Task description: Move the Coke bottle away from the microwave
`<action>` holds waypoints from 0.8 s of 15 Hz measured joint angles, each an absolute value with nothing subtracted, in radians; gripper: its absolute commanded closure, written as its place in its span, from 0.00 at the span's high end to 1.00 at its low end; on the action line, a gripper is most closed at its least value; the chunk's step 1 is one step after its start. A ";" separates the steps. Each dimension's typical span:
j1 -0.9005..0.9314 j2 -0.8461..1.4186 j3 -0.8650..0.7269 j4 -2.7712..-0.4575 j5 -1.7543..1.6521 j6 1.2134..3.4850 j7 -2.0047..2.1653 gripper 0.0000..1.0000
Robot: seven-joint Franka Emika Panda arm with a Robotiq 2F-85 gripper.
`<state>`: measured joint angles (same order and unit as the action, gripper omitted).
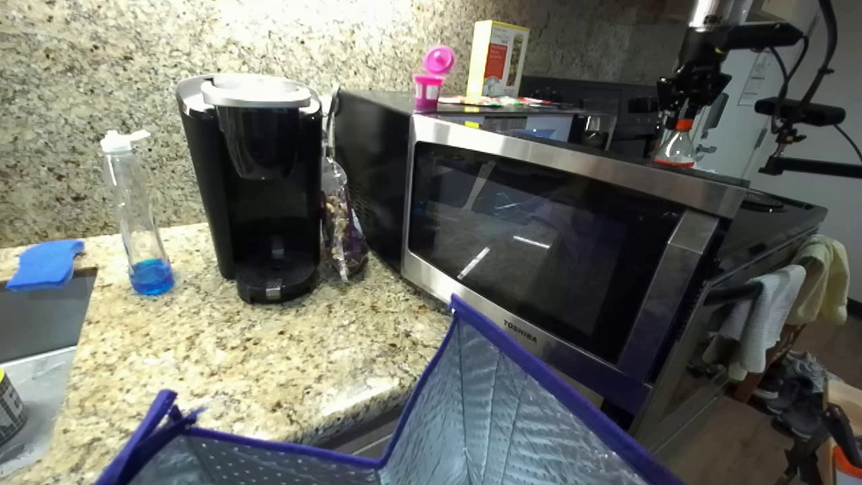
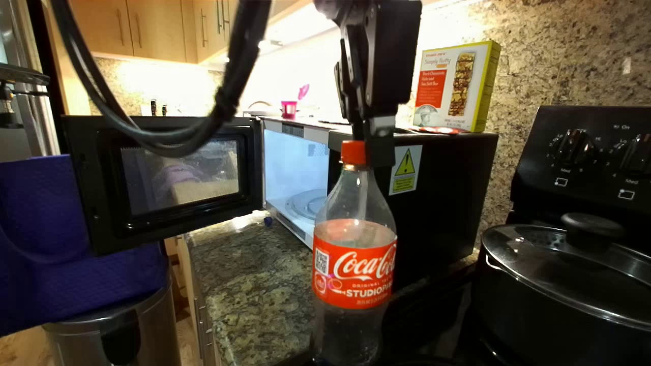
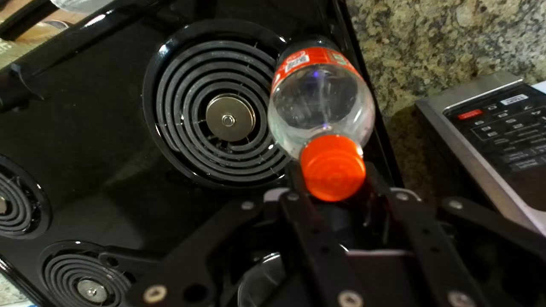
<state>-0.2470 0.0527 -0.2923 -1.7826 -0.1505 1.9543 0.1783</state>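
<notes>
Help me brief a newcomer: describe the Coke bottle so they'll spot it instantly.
Find the microwave. At the stove beside it, the end effector grips the Coke bottle by its top. Unlike the white-capped bottle, it has a red Coca-Cola label and orange-red cap.

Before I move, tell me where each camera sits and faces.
In an exterior view: coffee maker side, facing the open microwave; gripper and arm at upper right.
In an exterior view: stove side, facing the microwave's flank and open front behind the Coke bottle; gripper at top.
Wrist view: on the wrist, looking down at the stove; gripper at bottom, closed on the Coke bottle.
Both exterior views share the microwave, Coke bottle, gripper and food box.
</notes>
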 measured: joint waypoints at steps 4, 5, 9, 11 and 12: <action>-0.261 0.097 -0.312 -1.749 -0.125 1.954 0.179 0.10; -0.269 0.098 -0.318 -1.746 -0.113 1.954 0.179 0.10; -0.295 0.098 -0.335 -1.741 -0.061 1.954 0.179 0.66; -0.299 0.101 -0.337 -1.741 -0.061 1.954 0.179 0.78; -0.299 0.103 -0.339 -1.741 -0.061 1.954 0.179 0.84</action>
<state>-0.2987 0.1032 -0.3385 -1.7414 -0.0607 1.9536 0.1790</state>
